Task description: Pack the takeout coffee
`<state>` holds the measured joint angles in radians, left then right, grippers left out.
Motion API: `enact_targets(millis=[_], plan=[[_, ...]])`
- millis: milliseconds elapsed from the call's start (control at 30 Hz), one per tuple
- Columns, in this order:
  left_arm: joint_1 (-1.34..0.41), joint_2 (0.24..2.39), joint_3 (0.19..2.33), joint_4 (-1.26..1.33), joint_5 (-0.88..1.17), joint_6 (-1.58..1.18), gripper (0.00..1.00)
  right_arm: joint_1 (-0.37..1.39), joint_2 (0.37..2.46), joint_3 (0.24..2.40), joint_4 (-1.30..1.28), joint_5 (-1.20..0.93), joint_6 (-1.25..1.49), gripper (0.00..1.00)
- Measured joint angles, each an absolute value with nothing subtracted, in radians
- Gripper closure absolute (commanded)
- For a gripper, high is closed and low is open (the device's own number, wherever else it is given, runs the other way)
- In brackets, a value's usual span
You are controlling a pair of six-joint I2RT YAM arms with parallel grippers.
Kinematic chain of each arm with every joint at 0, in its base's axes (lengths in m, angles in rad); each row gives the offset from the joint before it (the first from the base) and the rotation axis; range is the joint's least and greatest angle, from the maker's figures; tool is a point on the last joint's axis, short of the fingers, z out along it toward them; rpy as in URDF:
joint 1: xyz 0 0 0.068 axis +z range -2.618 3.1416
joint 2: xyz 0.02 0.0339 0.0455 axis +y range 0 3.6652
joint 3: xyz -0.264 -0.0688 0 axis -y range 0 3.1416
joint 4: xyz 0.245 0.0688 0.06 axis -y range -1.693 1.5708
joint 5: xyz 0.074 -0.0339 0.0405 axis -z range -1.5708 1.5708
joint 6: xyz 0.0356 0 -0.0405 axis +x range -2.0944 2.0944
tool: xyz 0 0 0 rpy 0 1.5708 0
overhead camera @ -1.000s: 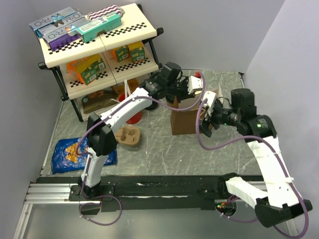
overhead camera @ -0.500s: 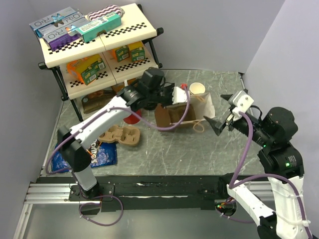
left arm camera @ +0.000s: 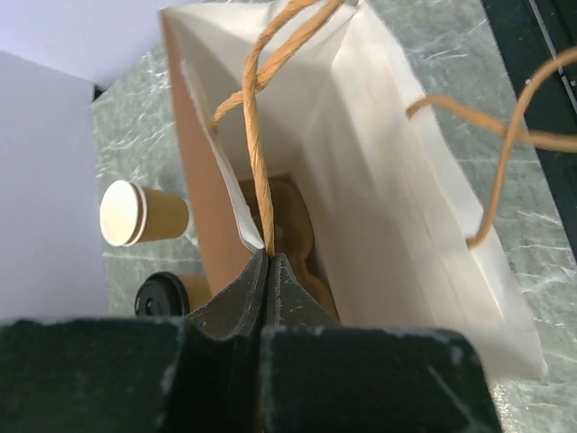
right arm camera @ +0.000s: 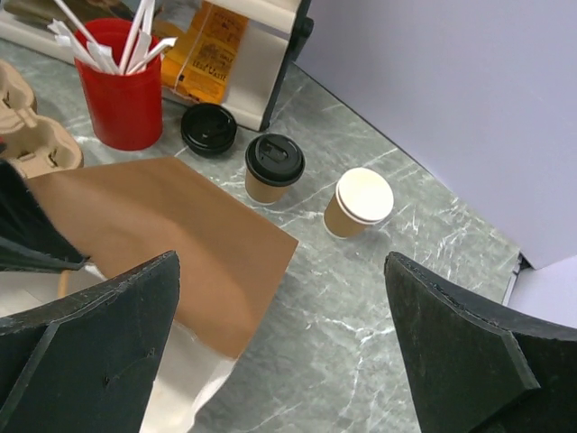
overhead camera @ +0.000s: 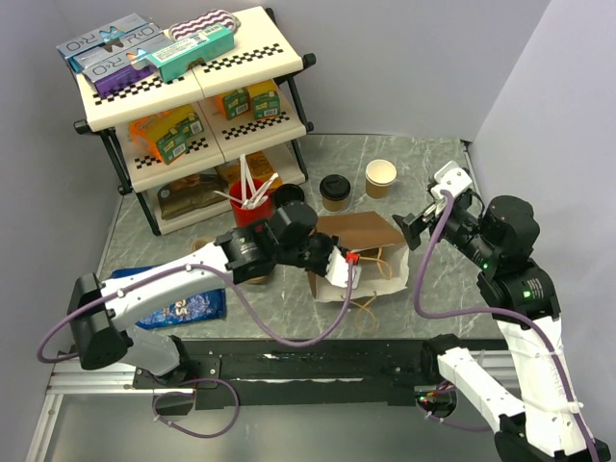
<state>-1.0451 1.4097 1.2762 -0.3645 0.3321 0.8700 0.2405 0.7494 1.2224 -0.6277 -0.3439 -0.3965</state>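
Left gripper (left arm camera: 268, 267) pinched shut on twine handle (left arm camera: 255, 153) of paper bag (overhead camera: 364, 231); the bag lies on its side. Right gripper (right arm camera: 279, 334) spread wide, empty, near bag's right side. Takeout coffee (right arm camera: 273, 167) upright just behind bag, outside it. Judged: cup not yet picked up or packed.

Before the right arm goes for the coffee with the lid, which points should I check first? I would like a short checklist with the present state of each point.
1. Right gripper open: ok.
2. Takeout coffee upright, lid on, nothing holding it: ok.
3. Lidless cup apart from it: ok.
4. Left gripper shut on the bag handle: ok.
5. Paper bag standing upright: not ok, it lies on its side.
6. Room inside the bag: cannot tell; a tan shape lies deep inside.
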Motion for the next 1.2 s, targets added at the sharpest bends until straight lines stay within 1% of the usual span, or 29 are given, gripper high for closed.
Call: enact_targets(millis=[133,400,600,767,1000,1067,1100,1167,1200], plan=[[-1.057,1.365,1.229,-0.333,0.303,0.87,0.99,0.23,0.742,1.222,-0.62,-0.344,-0.382,0.0],[-1.049,1.355,1.249,-0.3,0.293,0.801,0.99,0.213,0.741,1.224,-0.621,-0.35,-0.374,0.0],[-1.007,1.361,1.337,-0.298,0.347,0.707,0.99,0.211,0.772,1.253,-0.622,-0.365,-0.377,0.01],[-0.966,1.361,1.345,-0.312,0.398,0.637,0.99,0.211,0.787,1.26,-0.632,-0.4,-0.383,0.01],[-0.873,1.406,1.383,-0.365,0.494,0.489,0.99,0.211,0.81,1.285,-0.689,-0.532,-0.383,0.02],[-0.854,1.422,1.38,-0.364,0.504,0.445,0.84,0.211,0.817,1.293,-0.711,-0.575,-0.383,0.02],[-0.847,1.428,1.377,-0.363,0.506,0.425,0.66,0.211,0.821,1.298,-0.72,-0.592,-0.383,0.02],[-0.838,1.432,1.367,-0.357,0.508,0.403,0.48,0.211,0.831,1.31,-0.743,-0.636,-0.387,0.02],[-0.835,1.432,1.361,-0.357,0.507,0.386,0.43,0.211,0.837,1.316,-0.754,-0.657,-0.388,0.02]])
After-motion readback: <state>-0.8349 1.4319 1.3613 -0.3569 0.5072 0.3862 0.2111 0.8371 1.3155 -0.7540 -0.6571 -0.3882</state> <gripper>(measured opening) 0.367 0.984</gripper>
